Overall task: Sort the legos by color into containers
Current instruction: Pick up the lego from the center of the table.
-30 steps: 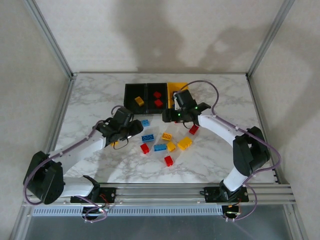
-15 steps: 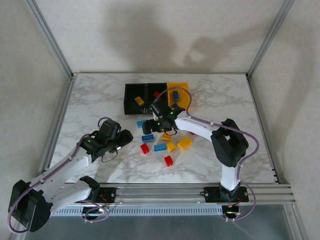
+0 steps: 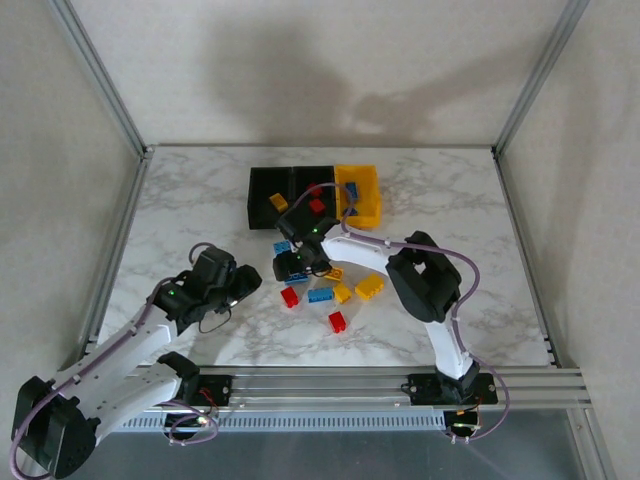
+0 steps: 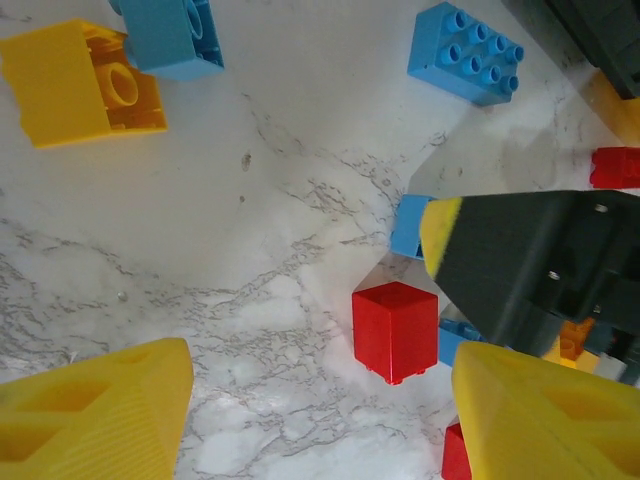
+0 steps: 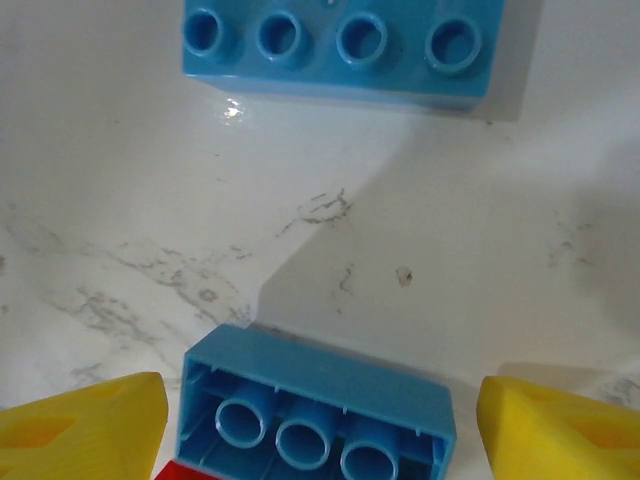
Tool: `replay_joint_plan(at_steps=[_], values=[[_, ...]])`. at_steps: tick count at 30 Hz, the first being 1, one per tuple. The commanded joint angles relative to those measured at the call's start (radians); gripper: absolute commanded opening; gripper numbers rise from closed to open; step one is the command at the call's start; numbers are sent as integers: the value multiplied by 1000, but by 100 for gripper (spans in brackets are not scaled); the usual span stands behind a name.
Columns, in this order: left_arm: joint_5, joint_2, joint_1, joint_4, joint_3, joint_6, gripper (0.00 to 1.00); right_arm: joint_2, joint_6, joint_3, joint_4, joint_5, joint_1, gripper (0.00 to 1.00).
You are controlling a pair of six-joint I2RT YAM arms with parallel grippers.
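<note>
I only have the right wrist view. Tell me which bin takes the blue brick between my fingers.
Observer: The yellow bin, at the right end of the row. A blue brick already lies in it.
Operator: Say what the middle bin holds.
Observer: The middle bin is black and holds red bricks.
Operator: Now report the left gripper.
Observer: The left gripper is open and empty, with a loose red brick just ahead of it.
</note>
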Motion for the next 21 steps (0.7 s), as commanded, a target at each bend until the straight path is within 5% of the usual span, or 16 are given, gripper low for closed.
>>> replay_joint_plan(at_steps=[1,11,21], values=[[11,-16,10,-19,-20,-19,69,43,18,40,-51,33,21,79],[27,1,12,27,-23,-16,69,35,24,63,-60,72,28,55],[59,103,-1,135,48,5,69,-105,-1,96,-72,101,-67,55]])
